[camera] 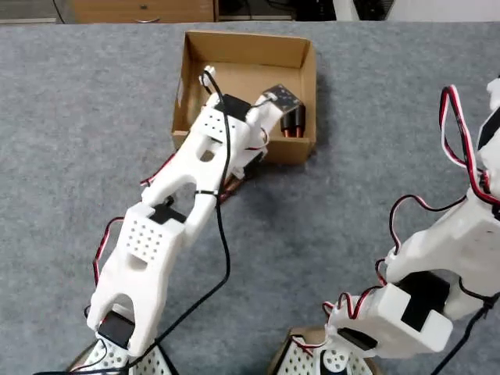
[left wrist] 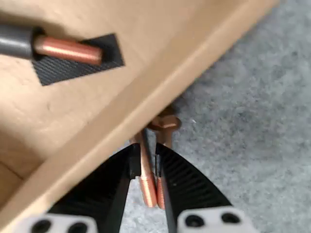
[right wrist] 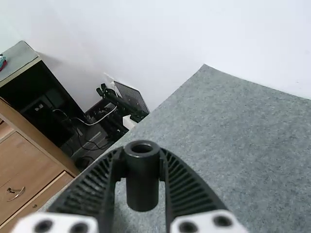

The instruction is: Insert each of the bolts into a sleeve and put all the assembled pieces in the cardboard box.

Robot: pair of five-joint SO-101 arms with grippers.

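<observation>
L gripper (left wrist: 148, 158) was clamped on a copper bolt (left wrist: 164, 125), hex head poking out past the fingertips. A second bolt (left wrist: 146, 182) sat touching it between the same black fingers (left wrist: 112, 184), threaded end toward the wrist. Both bolts hung over the grey mat (left wrist: 252, 97), just outside the cardboard box (left wrist: 146, 92), with the 2nd bolt's far end going under the box wall.

Inside the box an assembled piece (left wrist: 48, 47) lay flat on a black patch (left wrist: 73, 65), grey sleeve w/ copper shaft sticking out. In high view dark assembled pieces (camera: 293, 121) lay in the box's near-right corner.

The box (camera: 242, 47) was at the far centre of the mat (camera: 351, 156). L arm (camera: 195, 168) stretched from the near-left base up to the box's near wall, wrist over the near wall.

R gripper (right wrist: 141, 155) was closed on a dark sleeve (right wrist: 142, 182), held upright, bore opening up, fingers touching both sides. R arm (camera: 437, 266) was folded at the near-right edge, well apart from the box. Behind the sleeve: mat, white wall (right wrist: 194, 29), wooden drawers (right wrist: 24, 179).
</observation>
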